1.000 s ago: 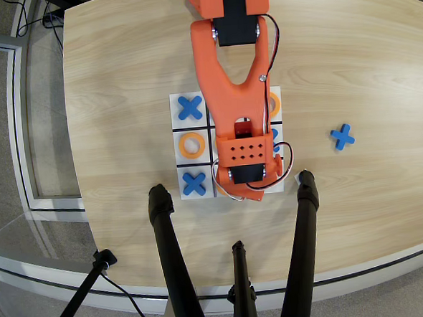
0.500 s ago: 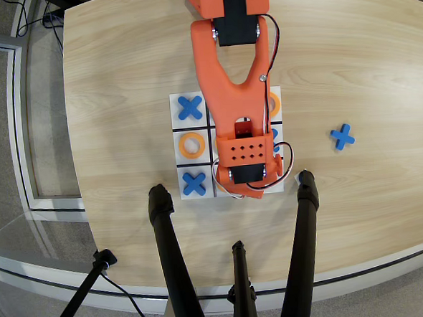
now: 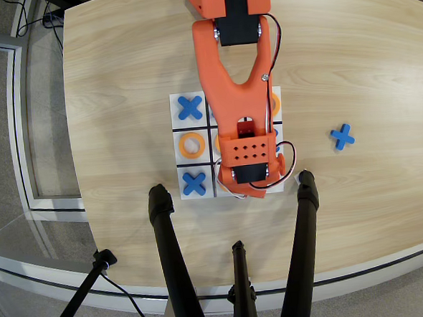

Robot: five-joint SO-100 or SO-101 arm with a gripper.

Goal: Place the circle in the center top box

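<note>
The white 3x3 board (image 3: 177,160) lies mid-table in the overhead view. My orange arm reaches down the view over its middle column. The gripper (image 3: 254,192) hangs over the middle cell (image 3: 220,185) of the board's lower edge row, and its own body hides the jaws. I cannot see whether it holds a ring. One orange ring (image 3: 191,144) lies in the left middle cell. Another ring (image 3: 275,104) peeks out in the top right cell. An orange edge (image 3: 215,140) shows in the centre cell. The top middle cell is hidden under the arm.
Blue crosses lie in the top left cell (image 3: 189,107) and the bottom left cell (image 3: 193,182). A blue bit (image 3: 275,134) shows in the right middle cell. A loose blue cross (image 3: 342,137) lies on the table to the right. Black stand legs (image 3: 166,233) (image 3: 306,217) rise by the table's near edge.
</note>
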